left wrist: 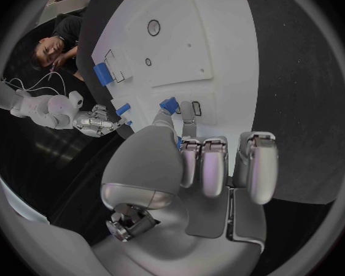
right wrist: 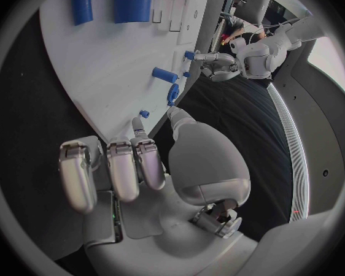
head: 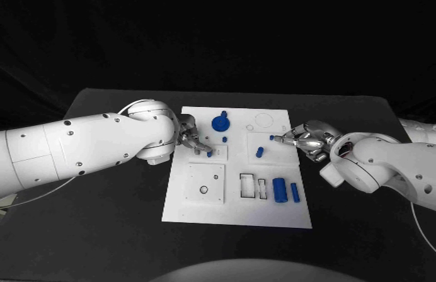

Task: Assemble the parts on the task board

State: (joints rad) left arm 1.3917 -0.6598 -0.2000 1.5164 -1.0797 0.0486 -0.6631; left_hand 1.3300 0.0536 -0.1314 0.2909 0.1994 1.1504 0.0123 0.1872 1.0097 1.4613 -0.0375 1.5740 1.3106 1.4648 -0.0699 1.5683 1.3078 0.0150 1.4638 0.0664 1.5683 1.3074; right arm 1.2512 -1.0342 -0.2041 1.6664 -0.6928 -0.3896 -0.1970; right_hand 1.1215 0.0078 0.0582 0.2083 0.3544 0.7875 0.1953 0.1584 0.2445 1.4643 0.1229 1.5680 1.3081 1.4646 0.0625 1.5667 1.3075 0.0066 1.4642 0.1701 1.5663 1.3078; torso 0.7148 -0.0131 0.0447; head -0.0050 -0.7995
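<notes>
Pinching a small blue part (head: 209,152) over the task board (head: 238,216), the left hand (head: 193,138) works; the right hand (head: 304,140) is beside another blue part (head: 273,138).

My arms are big, white and smooth, made of round shells joined together. My left arm (head: 82,146) has small dark screw dots along it, and a thin pale cable loops out from it near the elbow. My right arm (head: 386,165) has the same dark dots. My left hand (left wrist: 191,165) is shiny silver, with a wide rounded thumb part and fingers with pale grey pads. My right hand (right wrist: 153,165) looks the same, silver and smooth. At each wrist sits a small knobbly metal piece.
</notes>
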